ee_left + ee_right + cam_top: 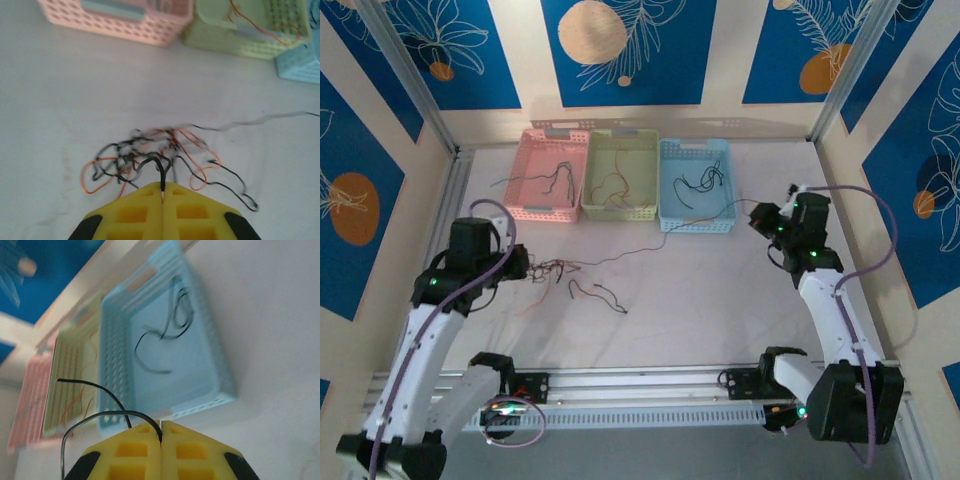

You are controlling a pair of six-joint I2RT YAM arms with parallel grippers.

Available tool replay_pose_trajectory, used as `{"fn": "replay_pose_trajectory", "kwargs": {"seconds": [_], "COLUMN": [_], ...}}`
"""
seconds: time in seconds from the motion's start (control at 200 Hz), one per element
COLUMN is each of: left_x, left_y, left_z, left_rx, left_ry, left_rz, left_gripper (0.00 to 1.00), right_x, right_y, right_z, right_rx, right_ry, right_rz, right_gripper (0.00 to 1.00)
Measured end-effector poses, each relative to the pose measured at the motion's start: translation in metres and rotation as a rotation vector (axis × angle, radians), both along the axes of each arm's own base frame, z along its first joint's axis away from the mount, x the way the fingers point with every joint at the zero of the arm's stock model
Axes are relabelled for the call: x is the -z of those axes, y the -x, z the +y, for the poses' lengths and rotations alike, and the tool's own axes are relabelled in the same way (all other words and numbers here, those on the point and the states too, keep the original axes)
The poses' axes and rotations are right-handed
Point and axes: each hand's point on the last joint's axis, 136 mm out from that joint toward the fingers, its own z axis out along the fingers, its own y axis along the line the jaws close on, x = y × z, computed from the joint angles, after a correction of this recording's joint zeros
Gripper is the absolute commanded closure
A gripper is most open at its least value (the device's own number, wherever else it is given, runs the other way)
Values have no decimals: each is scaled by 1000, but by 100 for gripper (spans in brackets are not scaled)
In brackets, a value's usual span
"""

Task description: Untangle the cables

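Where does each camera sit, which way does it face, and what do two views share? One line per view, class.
Top external: above and behind, looking down on table, left arm, right arm.
Left wrist: on left arm, facing cable tangle; shut jaws pinch a black cable.
Right wrist: on right arm, facing blue basket; jaws pinch another black cable.
Wrist views share the green basket.

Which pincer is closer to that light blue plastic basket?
Right. The right pincer is just right of the blue basket; the left pincer is far off, at the tangled wires.
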Motion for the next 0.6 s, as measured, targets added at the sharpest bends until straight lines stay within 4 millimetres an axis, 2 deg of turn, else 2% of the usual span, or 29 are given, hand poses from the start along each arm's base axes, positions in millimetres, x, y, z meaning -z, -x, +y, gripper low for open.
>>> {"fn": "replay_pose_trajectory", "kwargs": {"seconds": [0.045,0.13,0.21,0.275,0.435,0.525,0.6], "left_x": [10,18,19,17,6,5,11], "left_y": [-2,-4,-3,-2,-2,0,7], "left_z": [-6,-8,-4,-1,-6,-27,-59], "left_rx": [14,7,0,-15,4,71,169], "left_ry": [24,36,16,4,29,90,123], "left_rz": [40,84,85,80,49,50,63], "left_gripper": [58,37,27,25,33,35,36], "right_x": [3,10,16,21,16,14,15], "right_y": [4,10,13,17,22,21,21], "right_z": [15,29,30,27,14,10,9], "right_rx": [-55,-111,-127,-125,-90,-78,-77], "right_ry": [21,47,69,90,119,124,123], "right_rz": [10,30,45,61,50,45,45], "right_gripper": [100,100,100,100,100,100,100]}}
